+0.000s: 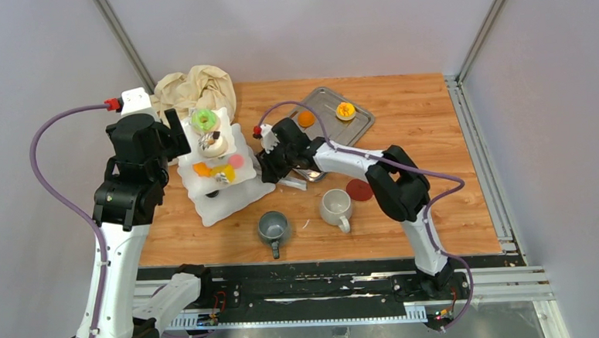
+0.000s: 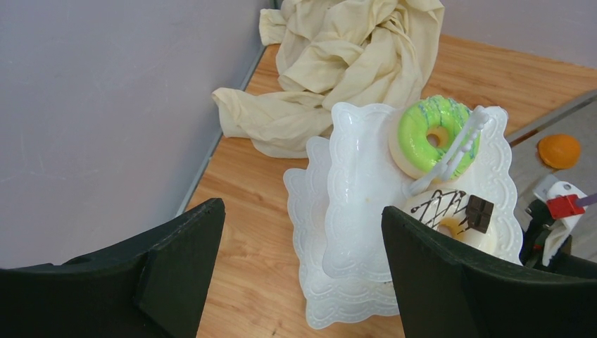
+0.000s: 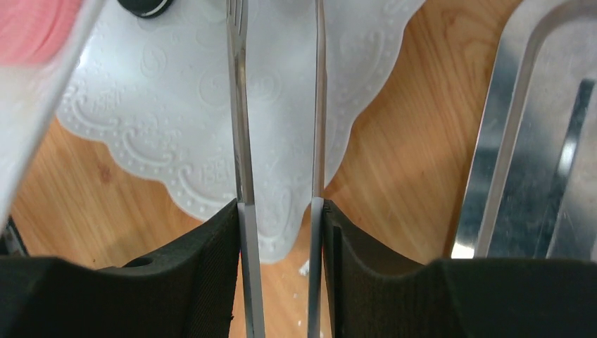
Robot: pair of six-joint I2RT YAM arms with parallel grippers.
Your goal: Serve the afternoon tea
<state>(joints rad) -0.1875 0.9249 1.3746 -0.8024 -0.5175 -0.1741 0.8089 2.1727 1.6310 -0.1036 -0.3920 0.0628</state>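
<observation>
The white three-tier stand [image 1: 218,207] stands left of centre. A green ring doughnut [image 1: 203,120] and a white chocolate-striped doughnut [image 1: 213,143] lie on its top tier. Orange [image 1: 202,169], yellow [image 1: 225,174] and pink [image 1: 236,161] pastries lie on the middle tier. A grey mug [image 1: 273,227] and a white mug [image 1: 335,206] stand in front. My left gripper [image 2: 303,215] is open and empty, above the stand's left edge [image 2: 352,211]. My right gripper [image 3: 279,208] is shut on metal tongs [image 3: 239,105], whose tips reach over the bottom tier [image 3: 176,91].
A steel tray [image 1: 360,125] at the back holds an orange pastry [image 1: 306,119] and a yellow-orange one [image 1: 345,110]. A beige cloth [image 1: 195,88] lies crumpled behind the stand. A red disc [image 1: 359,190] lies by the white mug.
</observation>
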